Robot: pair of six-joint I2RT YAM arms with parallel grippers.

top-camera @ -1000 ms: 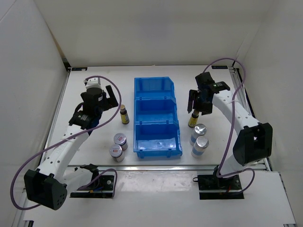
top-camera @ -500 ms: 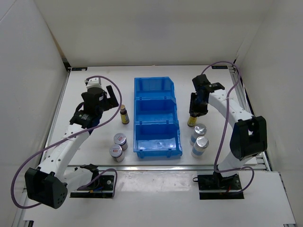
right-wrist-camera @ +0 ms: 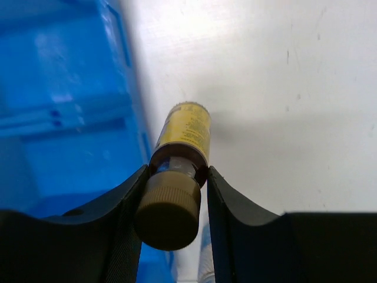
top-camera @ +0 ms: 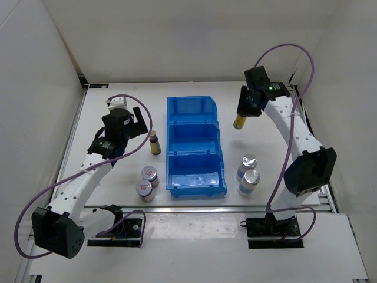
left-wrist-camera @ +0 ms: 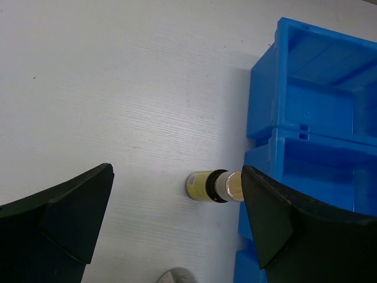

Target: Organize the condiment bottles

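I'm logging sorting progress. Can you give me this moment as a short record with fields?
right gripper: jaws shut on held brown bottle, off the table, right of the blue bin
left gripper: jaws open, over standing brown bottle, left of bin
red-marked jars: two, left of bin
blue-white jars: two, right of bin
in bin: no bottles seen

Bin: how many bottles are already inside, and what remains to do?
Nothing is done: the bin looks empty in all three compartments. In hand: the right tool grips one brown bottle beside the bin. Remaining: the other brown bottle near the open left tool, two red-marked jars and two blue-white jars, all on the table.
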